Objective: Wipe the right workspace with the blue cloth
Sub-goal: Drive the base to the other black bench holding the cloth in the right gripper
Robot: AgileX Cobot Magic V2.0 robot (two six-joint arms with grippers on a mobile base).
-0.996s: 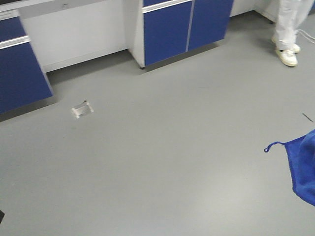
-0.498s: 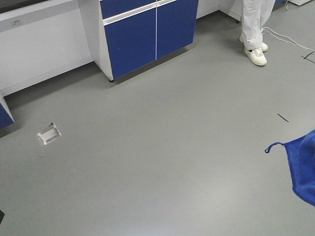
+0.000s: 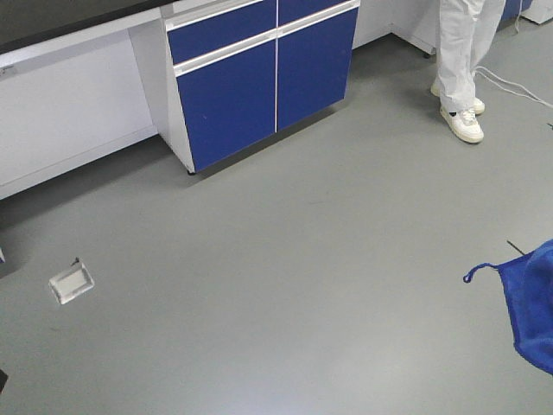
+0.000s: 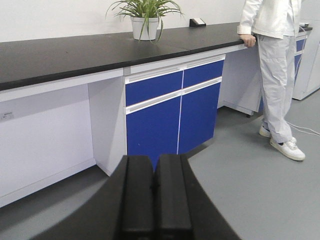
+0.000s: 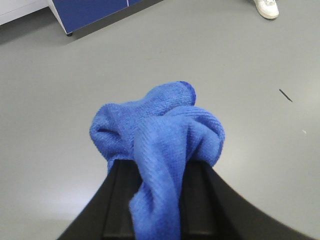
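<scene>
The blue cloth (image 5: pixel 160 130) is bunched up and clamped in my right gripper (image 5: pixel 157 167), which is shut on it above the grey floor. In the front view the cloth (image 3: pixel 534 311) hangs at the right edge, its thin corner loop (image 3: pixel 471 275) sticking out to the left. My left gripper (image 4: pixel 153 162) is shut and empty, its jaws pressed together, and it faces the cabinets. The black countertop (image 4: pixel 75 52) runs across the back of the left wrist view, with a small black box with a white face (image 4: pixel 197 22) on it. A strip of the countertop (image 3: pixel 60 17) shows in the front view.
A potted plant (image 4: pixel 145 25) stands on the countertop. Blue cabinet doors (image 3: pixel 259 78) sit under it. A person in white (image 4: pixel 275 75) stands at the counter's right end, with feet (image 3: pixel 462 121) on the floor. A small clear tray (image 3: pixel 71 283) and a cable (image 3: pixel 510 86) lie on the floor.
The front view has swung: the cabinets and the small floor tray have slid left and down in the frame, and the countertop edge has come into view. The cloth stays in my right gripper.
</scene>
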